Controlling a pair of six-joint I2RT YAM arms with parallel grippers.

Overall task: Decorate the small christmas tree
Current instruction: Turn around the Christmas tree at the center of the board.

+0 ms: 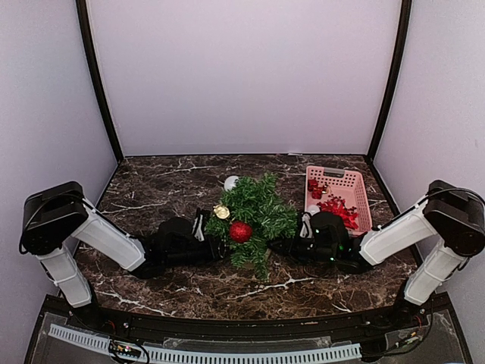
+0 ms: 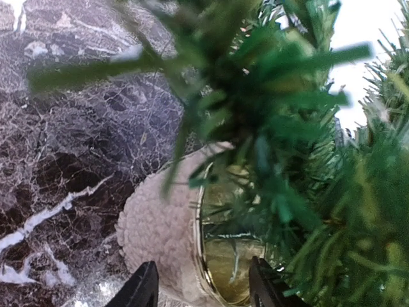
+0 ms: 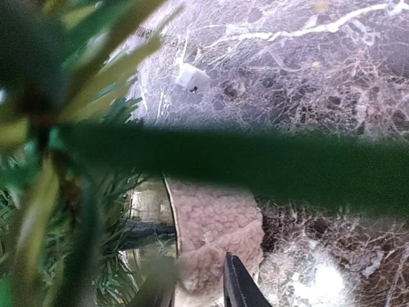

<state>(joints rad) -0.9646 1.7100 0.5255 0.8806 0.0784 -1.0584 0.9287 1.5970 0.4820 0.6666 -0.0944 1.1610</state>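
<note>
The small christmas tree (image 1: pixel 258 206) stands mid-table with a red ball (image 1: pixel 240 231) and a gold ornament (image 1: pixel 221 211) on it. Its fuzzy tan base with a gold rim shows in the left wrist view (image 2: pixel 160 230) and the right wrist view (image 3: pixel 214 220). My left gripper (image 1: pixel 212 241) reaches under the branches from the left; its jaws (image 2: pixel 203 288) are apart and straddle the base. My right gripper (image 1: pixel 292 241) reaches in from the right; its fingers (image 3: pixel 238 284) are close together on the base's fuzzy side (image 3: pixel 198 291). Branches hide much of both grippers.
A pink basket (image 1: pixel 333 171) of red ornaments stands at the back right. A white ball (image 1: pixel 231 182) lies behind the tree, and another white ornament (image 1: pixel 312 210) lies by the basket. A small white piece (image 3: pixel 192 78) lies on the marble table (image 1: pixel 151 189).
</note>
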